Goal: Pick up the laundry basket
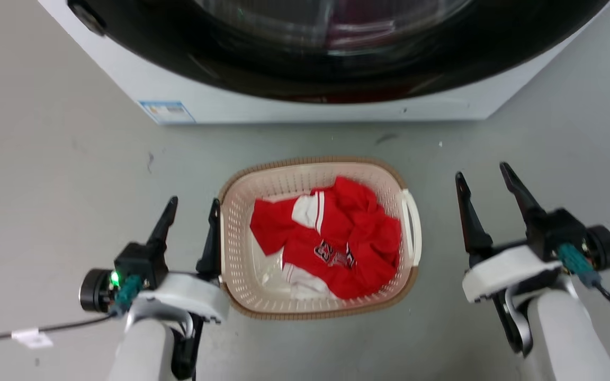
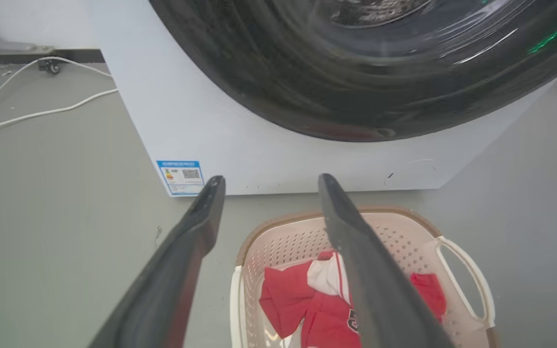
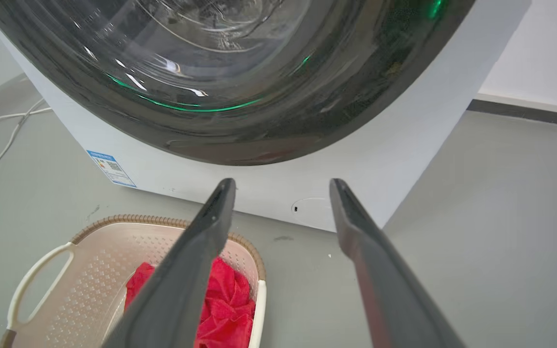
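Observation:
The laundry basket (image 1: pixel 239 233) stands on the grey floor in front of the washing machine, cream with a brown rim and white side handles. A red and white garment (image 1: pixel 337 238) lies crumpled inside. My left gripper (image 1: pixel 194 202) is open at the basket's left side, its inner finger close against the rim. In the left wrist view that gripper (image 2: pixel 271 178) has the basket (image 2: pixel 288 241) and its left handle (image 2: pixel 236 299) showing between its fingers. My right gripper (image 1: pixel 482 172) is open and empty. The right wrist view has this gripper (image 3: pixel 283 181) beside the basket (image 3: pixel 95 270).
A white washing machine (image 1: pixel 305 103) with a large dark round door stands just beyond the basket, a blue label (image 1: pixel 167 111) at its lower left corner. White cables (image 2: pixel 41 113) lie on the floor left of the machine. A wall with a dark skirting (image 3: pixel 520 108) runs at the right.

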### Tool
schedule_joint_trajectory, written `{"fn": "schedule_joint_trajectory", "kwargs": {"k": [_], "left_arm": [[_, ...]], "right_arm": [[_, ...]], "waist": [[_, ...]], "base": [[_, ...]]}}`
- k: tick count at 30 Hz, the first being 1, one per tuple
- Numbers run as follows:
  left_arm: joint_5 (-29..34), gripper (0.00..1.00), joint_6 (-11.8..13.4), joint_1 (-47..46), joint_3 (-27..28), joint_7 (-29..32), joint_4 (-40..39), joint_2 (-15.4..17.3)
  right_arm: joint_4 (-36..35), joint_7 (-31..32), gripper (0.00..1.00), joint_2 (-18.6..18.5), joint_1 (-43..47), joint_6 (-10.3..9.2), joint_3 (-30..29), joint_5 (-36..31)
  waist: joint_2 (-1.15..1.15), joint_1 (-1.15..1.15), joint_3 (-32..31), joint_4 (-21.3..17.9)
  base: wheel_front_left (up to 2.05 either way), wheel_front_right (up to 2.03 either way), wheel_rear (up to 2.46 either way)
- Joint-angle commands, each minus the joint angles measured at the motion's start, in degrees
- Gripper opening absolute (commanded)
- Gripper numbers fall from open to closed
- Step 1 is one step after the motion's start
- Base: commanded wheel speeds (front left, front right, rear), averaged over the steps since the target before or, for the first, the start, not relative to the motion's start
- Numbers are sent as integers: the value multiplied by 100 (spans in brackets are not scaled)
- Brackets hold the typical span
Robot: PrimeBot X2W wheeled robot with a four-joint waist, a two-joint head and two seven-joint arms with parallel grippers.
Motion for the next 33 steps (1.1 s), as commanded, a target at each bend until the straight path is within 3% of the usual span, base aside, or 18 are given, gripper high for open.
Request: {"fn": "schedule_joint_trajectory", "kwargs": {"k": [1, 11, 18, 24, 33], "left_arm": [[-22, 100, -65, -339, 65, -16, 278, 50], [-157, 100, -237, -1951, -125, -7, 2403, 367], [-575, 100, -254, -3003, -761, 449, 3789, 466], [-1119, 100, -256, -3535, -1543, 932, 4337, 573], [-1956, 100, -250, -3825, -2495, 1532, 4539, 705]], "right_arm": [[232, 109, 100, 5, -341, -2, 35, -37], [1802, 983, 100, 4, -1809, -2, 190, 231], [2926, 1511, 100, 4, -2651, -2, 338, 450], [3793, 1881, 100, 4, -3165, -2, 327, 422], [4668, 2200, 100, 4, -3621, -2, 445, 622]], "waist": [[0, -1, 669, 0], [0, -1, 1692, 85], [0, -1, 2039, 193], [0, -1, 2236, 286], [0, -1, 2400, 321]], "base": [[0, 0, 0], [0, 0, 0], [0, 0, 0], [0, 0, 0], [0, 0, 0]]}}
